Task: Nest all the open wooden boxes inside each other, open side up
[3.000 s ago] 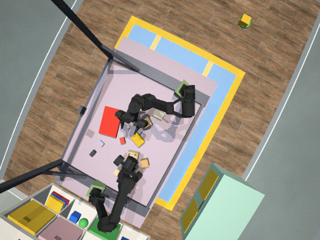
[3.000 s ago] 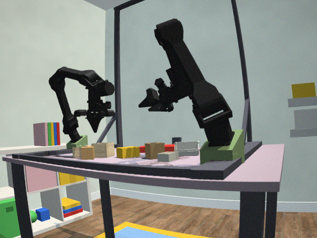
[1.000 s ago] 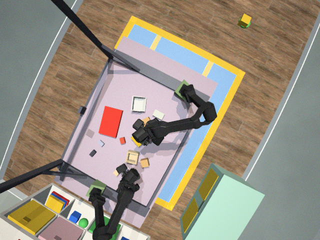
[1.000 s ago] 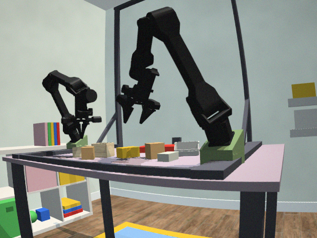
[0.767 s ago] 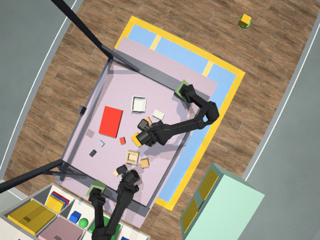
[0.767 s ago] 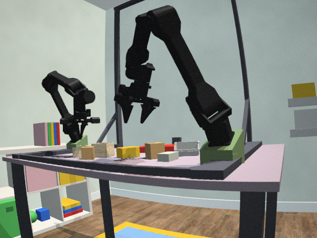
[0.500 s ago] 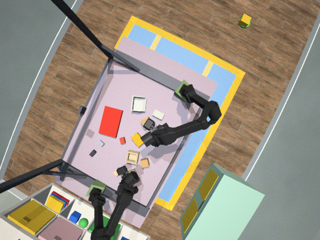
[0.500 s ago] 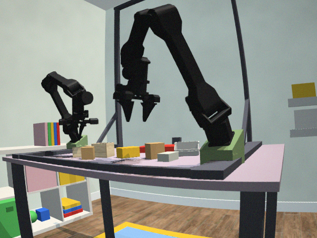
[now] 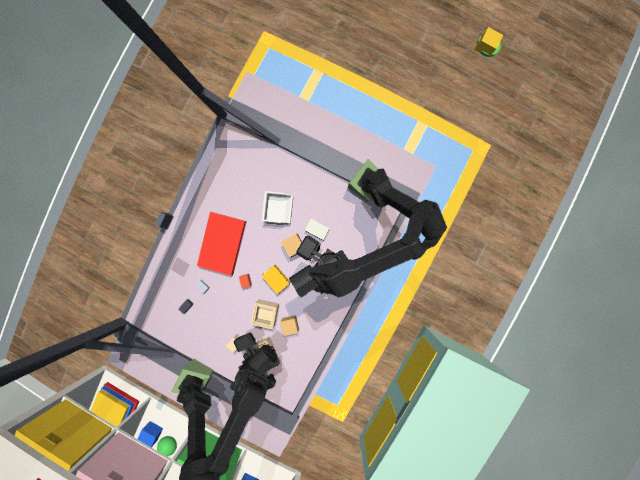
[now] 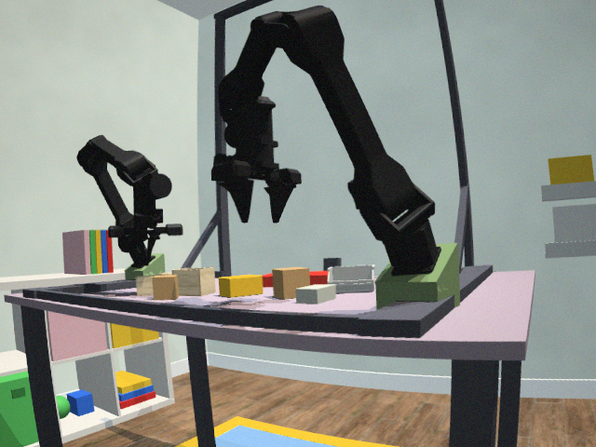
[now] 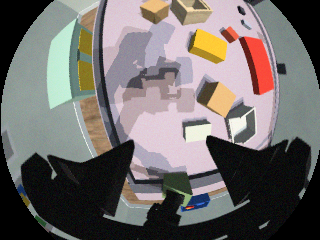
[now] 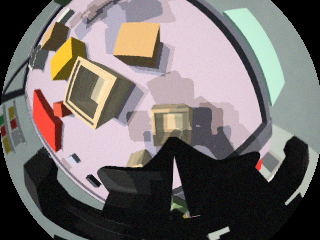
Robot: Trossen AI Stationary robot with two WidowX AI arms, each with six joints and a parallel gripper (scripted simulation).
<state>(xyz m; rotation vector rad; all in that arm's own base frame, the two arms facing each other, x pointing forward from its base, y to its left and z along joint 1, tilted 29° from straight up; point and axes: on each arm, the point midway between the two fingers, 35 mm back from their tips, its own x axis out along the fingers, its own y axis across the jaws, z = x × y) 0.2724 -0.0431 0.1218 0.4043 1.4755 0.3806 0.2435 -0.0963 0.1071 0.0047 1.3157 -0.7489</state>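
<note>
Exterior view, left to right. Right gripper (image 9: 254,353) (image 10: 144,264) (image 12: 174,140): fingers together, nothing held, pointing down low over the small wooden box (image 9: 266,342) (image 10: 144,285) (image 12: 171,135). Risk: going lower with closed fingers could knock or tip it; open first if grasping.

Larger wooden box (image 9: 255,314) (image 10: 193,281) (image 11: 192,15) (image 12: 117,95) sits open side up on the bench, beside the tan block (image 9: 289,325) (image 10: 165,287) (image 11: 155,11) (image 12: 136,40). Stepped rim, likely one nested already. Off-centre insert could jam.

Left gripper (image 9: 310,263) (image 10: 260,221) (image 11: 170,141): fingers apart, empty, high, arm arched, pointing down.
</note>
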